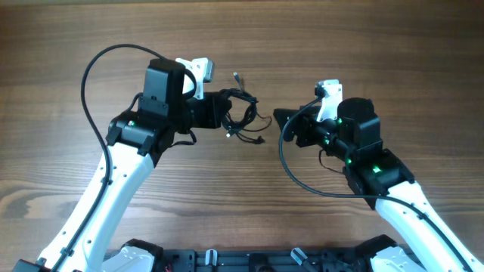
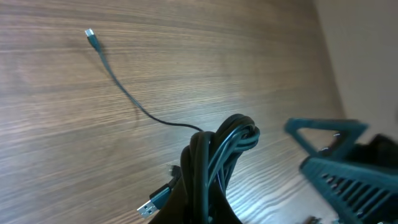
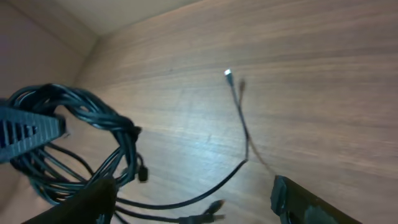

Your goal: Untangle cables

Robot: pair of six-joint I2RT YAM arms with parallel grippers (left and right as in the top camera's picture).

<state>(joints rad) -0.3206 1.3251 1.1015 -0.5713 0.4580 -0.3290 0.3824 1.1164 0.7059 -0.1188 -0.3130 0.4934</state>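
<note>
The cables (image 1: 243,115) are a bunch of thin black cords lifted above the wooden table. My left gripper (image 1: 227,113) is shut on the bunch from the left. In the left wrist view the looped cords (image 2: 219,152) rise out of the left gripper (image 2: 205,208), a USB plug (image 2: 149,207) hangs beside them, and one cord trails to a small plug (image 2: 91,35). My right gripper (image 1: 285,121) stands open just right of the bunch. In the right wrist view the bunch (image 3: 87,121) hangs at left, and loose strands with a plug (image 3: 208,213) cross between the spread fingers of the right gripper (image 3: 193,208).
A loose cord end (image 1: 237,76) sticks out in the air behind the bunch. More plug ends (image 1: 259,140) dangle toward the front. Each arm's own thicker black wire (image 1: 98,60) loops beside it. The arm bases stand along the front edge.
</note>
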